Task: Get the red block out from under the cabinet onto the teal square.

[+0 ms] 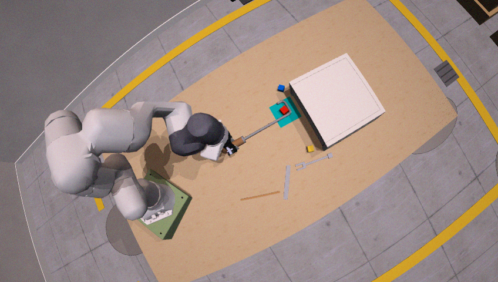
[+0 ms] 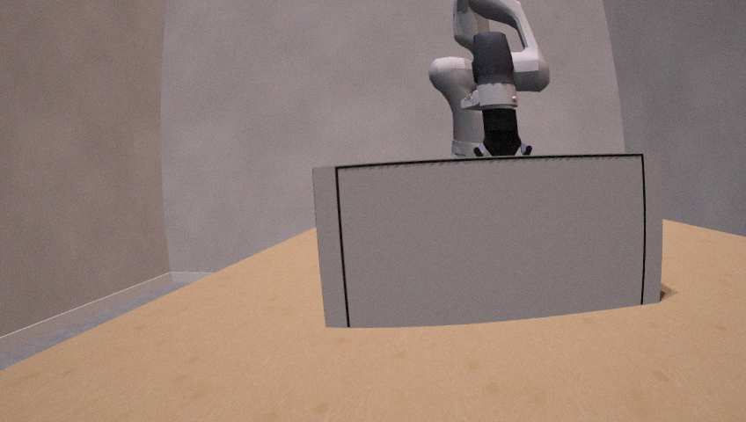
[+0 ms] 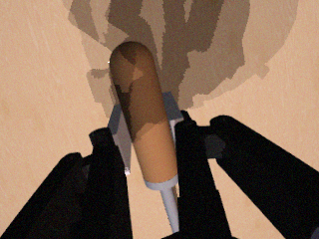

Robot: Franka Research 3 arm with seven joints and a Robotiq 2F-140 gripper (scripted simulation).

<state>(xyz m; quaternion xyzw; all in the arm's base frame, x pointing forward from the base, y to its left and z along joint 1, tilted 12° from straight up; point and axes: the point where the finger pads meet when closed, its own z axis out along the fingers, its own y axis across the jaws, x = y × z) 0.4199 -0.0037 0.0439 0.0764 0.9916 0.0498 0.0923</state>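
Note:
The red block [image 1: 283, 110] lies on the teal square [image 1: 284, 122], near its middle, and looks to be inside its edges from above. The hook tool [image 1: 262, 129] has a grey rod whose bent end lies around the block on its cabinet side. My gripper [image 1: 232, 145] [image 3: 146, 113] is shut on the tool's brown handle [image 1: 239, 141] [image 3: 155, 154], to the lower left of the square in the top view. The white cabinet [image 1: 337, 101] [image 2: 492, 240] stands just right of the square. In the exterior view it hides the block, square and tool.
A blue block [image 1: 281, 87] lies above the square by the cabinet's corner. A yellow block [image 1: 310, 148] lies near its lower corner. A grey forked tool [image 1: 316, 161], a flat grey bar [image 1: 286, 182] and a thin wooden stick [image 1: 259, 195] lie below.

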